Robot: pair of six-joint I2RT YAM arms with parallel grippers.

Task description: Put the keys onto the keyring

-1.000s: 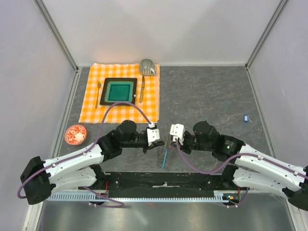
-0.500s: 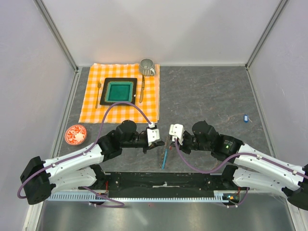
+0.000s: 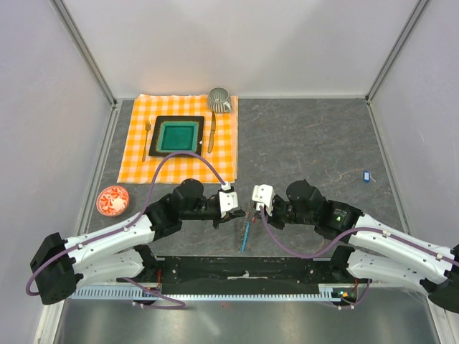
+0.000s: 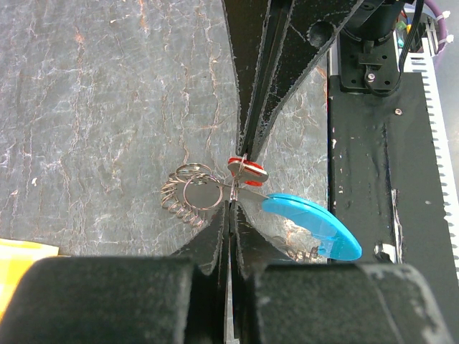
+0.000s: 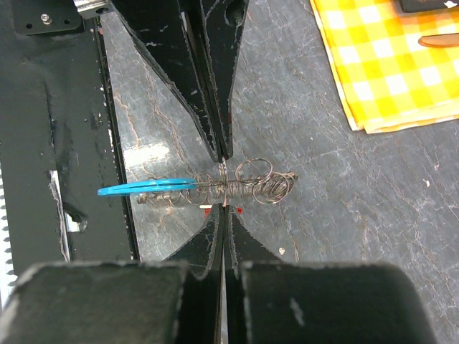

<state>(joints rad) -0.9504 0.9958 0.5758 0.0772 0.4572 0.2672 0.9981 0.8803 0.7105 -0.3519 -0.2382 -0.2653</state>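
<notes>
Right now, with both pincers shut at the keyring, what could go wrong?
The right pincer seems to grip the red key by a thin edge; it could slip out. The left pincer pinches the floppy keyring; pulling apart could stretch its coil. The blue key lies far off to the right.

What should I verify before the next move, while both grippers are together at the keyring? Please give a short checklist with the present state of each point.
1. Hold of the right gripper on the red key: ok, the fingers are closed on its tag.
2. Hold of the left gripper on the keyring: ok, it is closed on the coil, beside the light-blue strip.
3. Red key threaded onto the coil: cannot tell; the two overlap in the left wrist view.
4. Blue key on the keyring: not ok, it lies apart on the table, far to the right.
5. Keyring lifted off the table: cannot tell.
</notes>
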